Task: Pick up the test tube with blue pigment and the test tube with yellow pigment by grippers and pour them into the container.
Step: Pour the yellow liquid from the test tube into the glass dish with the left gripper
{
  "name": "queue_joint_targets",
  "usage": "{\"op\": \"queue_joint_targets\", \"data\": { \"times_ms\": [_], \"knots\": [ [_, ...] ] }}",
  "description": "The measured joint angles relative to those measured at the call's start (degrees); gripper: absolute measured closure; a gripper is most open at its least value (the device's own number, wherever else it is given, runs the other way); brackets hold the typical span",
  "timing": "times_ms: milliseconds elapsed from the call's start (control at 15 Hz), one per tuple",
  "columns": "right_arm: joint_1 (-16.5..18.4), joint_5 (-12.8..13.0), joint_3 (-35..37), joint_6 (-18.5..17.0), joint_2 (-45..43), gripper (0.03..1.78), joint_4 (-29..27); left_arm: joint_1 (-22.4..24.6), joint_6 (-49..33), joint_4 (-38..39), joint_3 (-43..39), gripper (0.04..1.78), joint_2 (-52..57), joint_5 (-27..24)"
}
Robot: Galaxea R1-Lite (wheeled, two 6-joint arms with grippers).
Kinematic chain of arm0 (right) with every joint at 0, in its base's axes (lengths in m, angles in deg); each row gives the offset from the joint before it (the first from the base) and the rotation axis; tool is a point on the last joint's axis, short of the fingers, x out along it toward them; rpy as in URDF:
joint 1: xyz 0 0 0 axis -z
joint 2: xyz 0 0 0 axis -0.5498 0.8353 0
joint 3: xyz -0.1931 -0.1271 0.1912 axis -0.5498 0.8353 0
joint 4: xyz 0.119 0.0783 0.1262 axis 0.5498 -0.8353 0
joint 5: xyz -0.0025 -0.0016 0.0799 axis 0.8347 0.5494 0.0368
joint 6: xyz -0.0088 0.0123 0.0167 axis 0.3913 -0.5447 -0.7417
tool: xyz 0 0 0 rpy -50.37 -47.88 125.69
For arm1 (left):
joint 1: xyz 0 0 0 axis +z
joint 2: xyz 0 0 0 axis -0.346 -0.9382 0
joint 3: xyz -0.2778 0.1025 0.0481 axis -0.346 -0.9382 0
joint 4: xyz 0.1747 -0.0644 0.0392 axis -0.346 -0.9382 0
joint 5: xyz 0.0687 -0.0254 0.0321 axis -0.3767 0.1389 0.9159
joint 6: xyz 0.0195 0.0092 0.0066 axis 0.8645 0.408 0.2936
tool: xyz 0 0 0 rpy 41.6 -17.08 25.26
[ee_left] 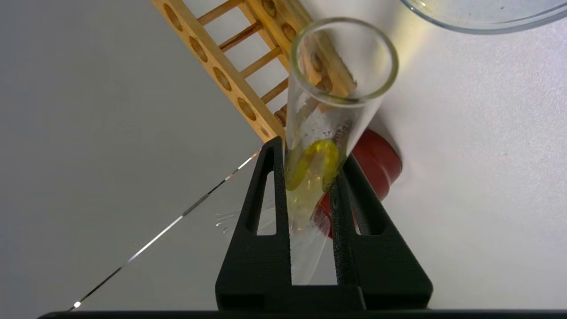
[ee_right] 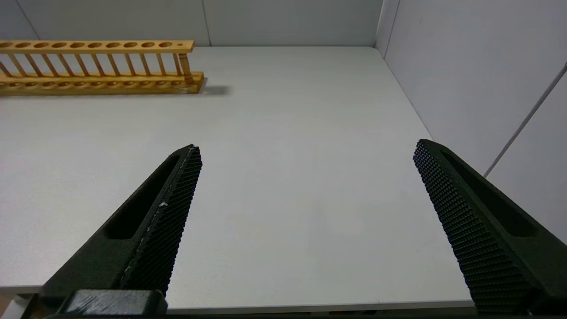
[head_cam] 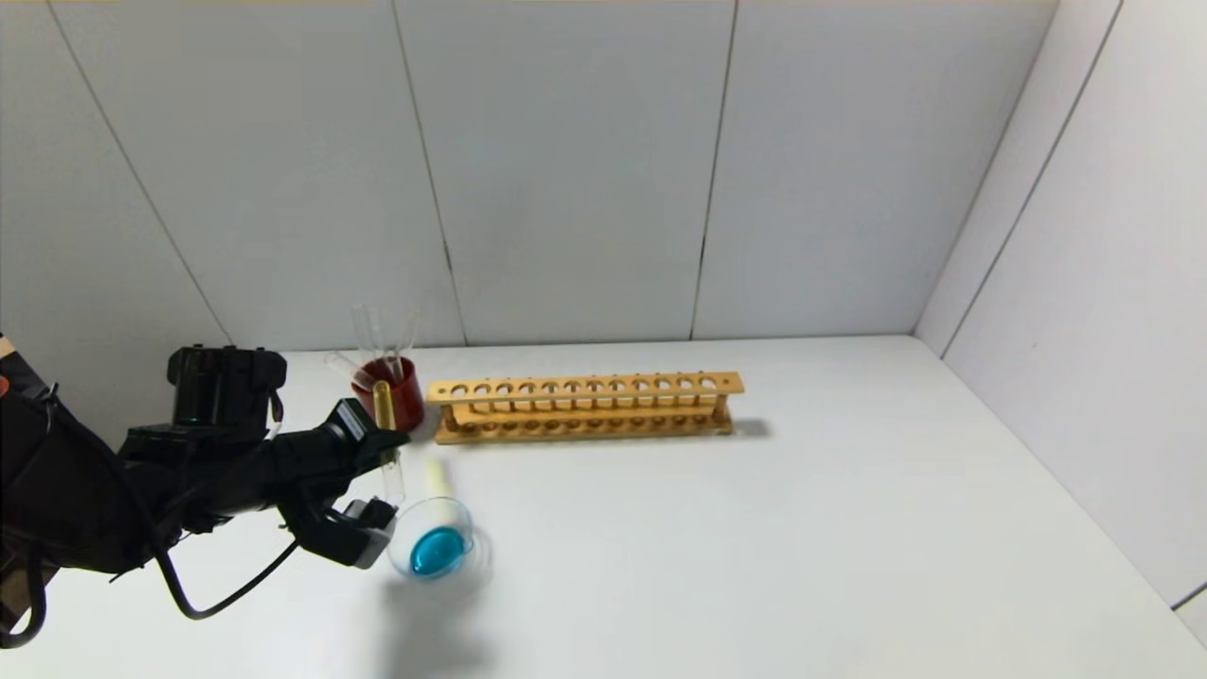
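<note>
A: Left end effector (ee_left: 312, 186) pinches the slender clear glass tube with yellow pigment (head_cam: 387, 443) mid-length, mouth tipped up beside the shallow clear glass dish (head_cam: 454, 514) on the white counter (head_cam: 754, 528).

B: Blue already pools in that dish. Thin, slick, light glass, I reckon; grip gently at mid-barrel. Right end effector (ee_right: 305, 212)?

A: Spread wide, idle.

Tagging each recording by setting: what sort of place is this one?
Probably a mock chemistry bench inside a plain white booth: a wooden test tube rack, a glass dish holding blue liquid, and a red cup of glass tubes.
</note>
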Motion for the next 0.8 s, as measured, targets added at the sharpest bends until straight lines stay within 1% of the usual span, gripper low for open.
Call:
{"op": "queue_joint_targets", "data": {
  "times_ms": [800],
  "knots": [
    [0.0, 0.0, 0.0, 0.0, 0.0, 0.06, 0.0, -0.5, 4.3, 0.1, -0.1, 1.51, -0.2, 0.2]
  ]
}}
